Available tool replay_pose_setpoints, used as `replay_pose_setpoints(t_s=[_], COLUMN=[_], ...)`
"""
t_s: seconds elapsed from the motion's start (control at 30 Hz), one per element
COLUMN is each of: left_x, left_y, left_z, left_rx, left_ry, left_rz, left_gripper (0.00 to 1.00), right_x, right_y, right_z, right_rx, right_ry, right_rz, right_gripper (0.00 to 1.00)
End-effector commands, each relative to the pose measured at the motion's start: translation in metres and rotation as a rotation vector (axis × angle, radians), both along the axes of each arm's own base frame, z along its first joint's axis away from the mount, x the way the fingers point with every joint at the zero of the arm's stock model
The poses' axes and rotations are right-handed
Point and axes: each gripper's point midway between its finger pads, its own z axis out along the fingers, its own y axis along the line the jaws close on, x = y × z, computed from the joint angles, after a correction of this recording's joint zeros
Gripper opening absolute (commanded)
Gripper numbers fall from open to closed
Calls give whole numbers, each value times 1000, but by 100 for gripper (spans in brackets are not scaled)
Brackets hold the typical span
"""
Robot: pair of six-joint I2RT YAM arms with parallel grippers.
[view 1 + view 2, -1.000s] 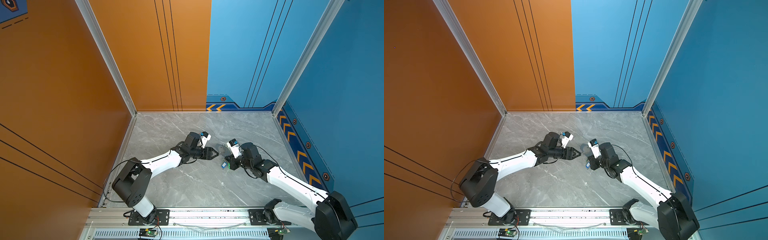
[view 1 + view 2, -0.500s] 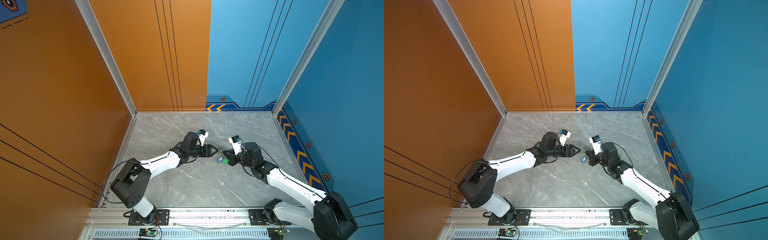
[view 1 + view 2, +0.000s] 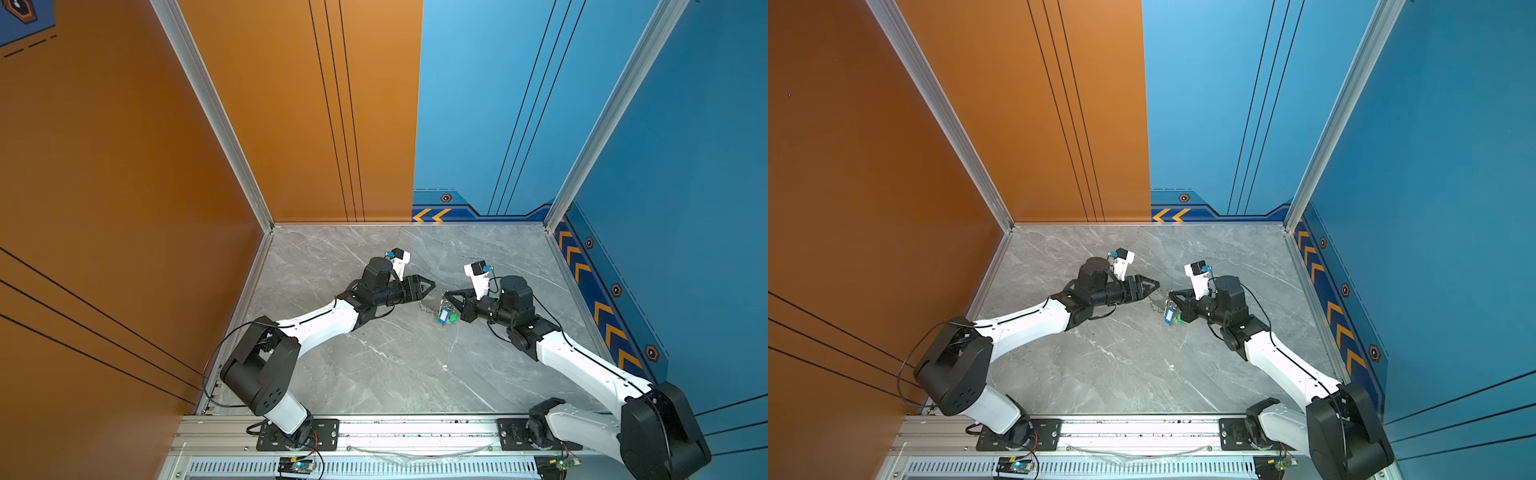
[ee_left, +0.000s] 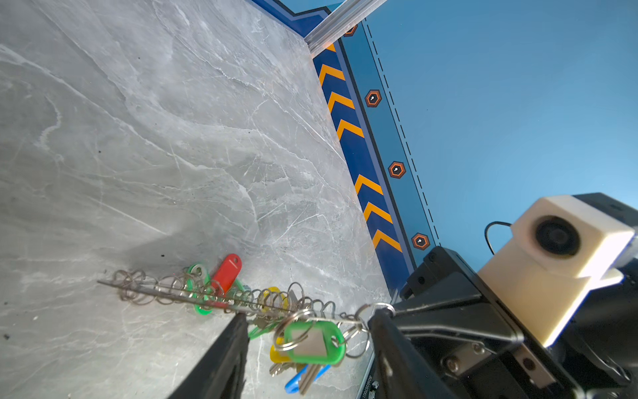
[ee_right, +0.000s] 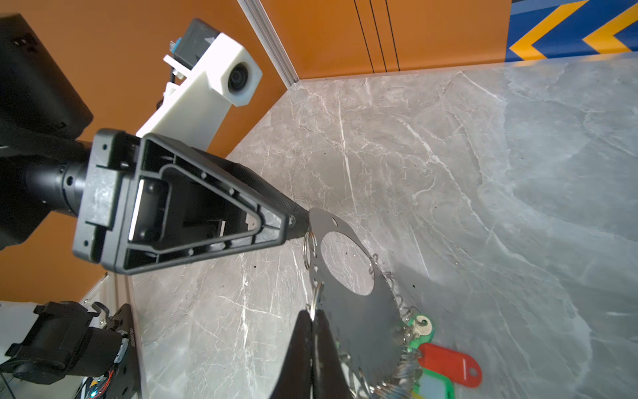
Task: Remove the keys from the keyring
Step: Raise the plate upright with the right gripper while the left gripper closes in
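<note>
The keyring (image 5: 362, 328) is a flat grey oval plate with a wide hole, fringed with small silver rings, and it hangs tilted above the table. My right gripper (image 5: 312, 312) is shut on one small ring (image 5: 311, 300) at the plate's edge. Keys with red (image 5: 452, 364) and green (image 5: 419, 328) tags dangle at the plate's low end. In the left wrist view the keyring (image 4: 165, 294) shows edge-on, and a green-tagged key (image 4: 316, 340) hangs between the fingers of my left gripper (image 4: 309, 316), which is open. Both top views show the left gripper (image 3: 432, 284) (image 3: 1156, 284) tip to tip with the right gripper (image 3: 446, 296) (image 3: 1170, 296).
The grey marble table (image 3: 395, 365) is walled by orange panels on the left and blue panels at the back and right. An aluminium rail (image 3: 415, 428) with both arm bases runs along the front edge. The two wrist cameras (image 5: 221, 79) (image 4: 552, 262) stand close to each other.
Both grippers have shifted toward the back wall. The right one has carried the keyring and its keys up and along, and stays shut. The left fingers stay apart.
</note>
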Motion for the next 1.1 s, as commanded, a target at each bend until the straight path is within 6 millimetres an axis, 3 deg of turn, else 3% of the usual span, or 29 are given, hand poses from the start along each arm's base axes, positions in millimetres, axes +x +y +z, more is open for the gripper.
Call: replay_pose_setpoints(t_s=[0.0, 0.27, 0.43, 0.57, 1.07], left_x=[-4, -16, -34, -35, -31], left_y=[6, 43, 30, 22, -2], left_z=[29, 35, 35, 35, 47], left_rx=[-28, 87, 115, 79, -32], left_ry=[-89, -235, -289, -309, -349], left_rz=[-15, -16, -222, -322, -373], left_gripper=[57, 57, 57, 54, 39], right_x=[1, 5, 4, 5, 8], right_y=[12, 17, 24, 28, 41], right_z=[31, 36, 36, 39, 43], right_rx=[104, 138, 166, 205, 275], right_ry=[-35, 12, 55, 72, 87], right_rz=[92, 164, 229, 257, 290], right_gripper=[0, 0, 0, 0, 0])
